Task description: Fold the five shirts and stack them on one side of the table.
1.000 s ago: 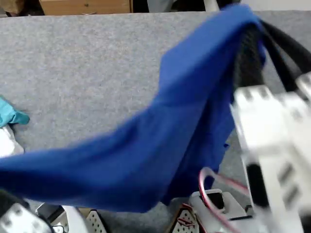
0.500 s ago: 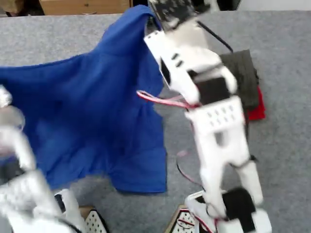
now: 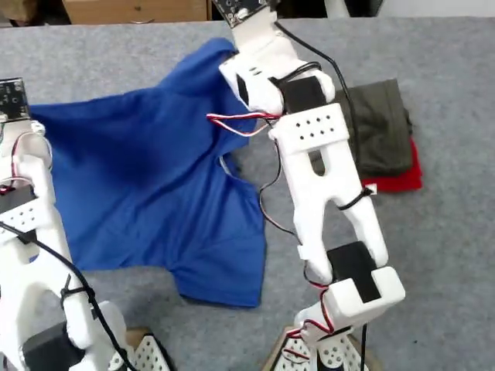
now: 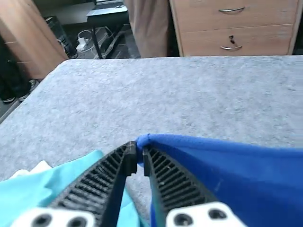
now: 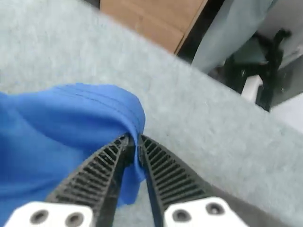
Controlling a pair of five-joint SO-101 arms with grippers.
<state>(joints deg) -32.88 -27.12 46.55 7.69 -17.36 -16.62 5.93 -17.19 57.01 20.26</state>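
The blue shirt (image 3: 147, 185) lies spread across the grey worktop (image 3: 456, 255), its near hem close to the arms' bases. At its left corner the left claw (image 4: 138, 150) is clamped on a fold of the blue cloth, with a teal cloth (image 4: 52, 177) just beside it. To the right, apart from it, a folded dark green shirt (image 3: 379, 127) sits on a red shirt (image 3: 407, 176) (just an edge peeks out). Farthest off, the right claw (image 5: 134, 141) pinches the blue shirt's far corner.
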